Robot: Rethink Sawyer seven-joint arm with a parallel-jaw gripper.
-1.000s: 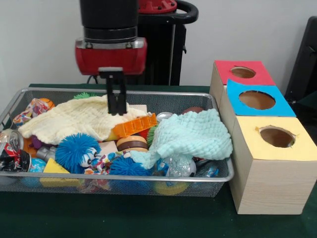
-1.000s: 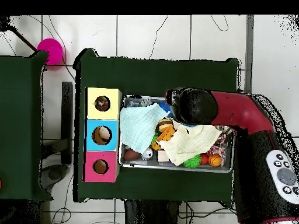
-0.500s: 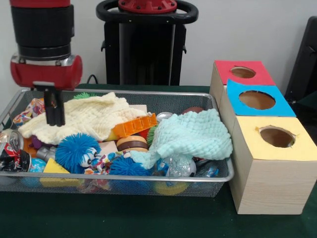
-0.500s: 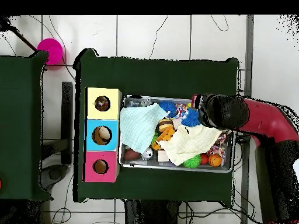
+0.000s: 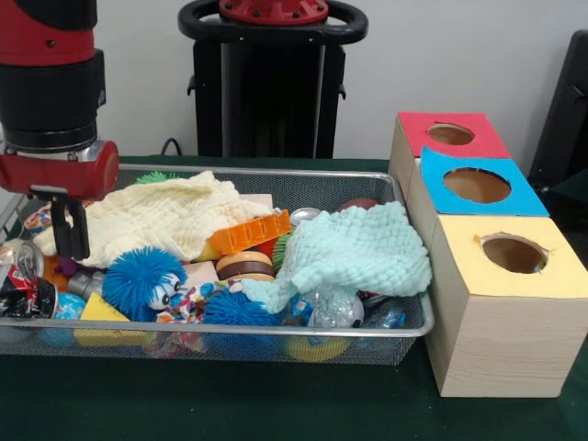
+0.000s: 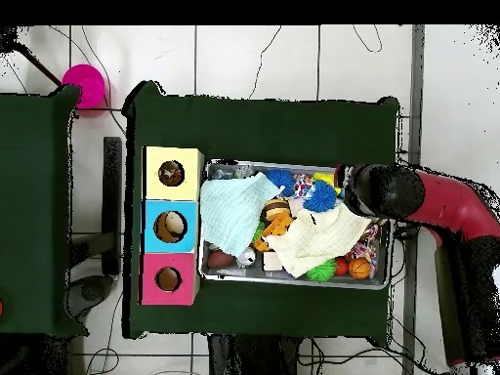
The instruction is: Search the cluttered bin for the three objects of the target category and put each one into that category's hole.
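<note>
Beside the tool (image 5: pixel 71 241), yellow cloth (image 5: pixel 156 219) in bin (image 5: pixel 230 329)

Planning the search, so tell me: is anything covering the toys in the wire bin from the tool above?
Yes. A cream cloth and a mint cloth drape over much of the clutter; the tool hangs at the cream cloth's end, above the bin.

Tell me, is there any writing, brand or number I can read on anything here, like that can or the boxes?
None can be read.
Crushed can: red, white and black printing, too blurred to read.
Red box, blue box, yellow box: no lettering, only holes.
</note>
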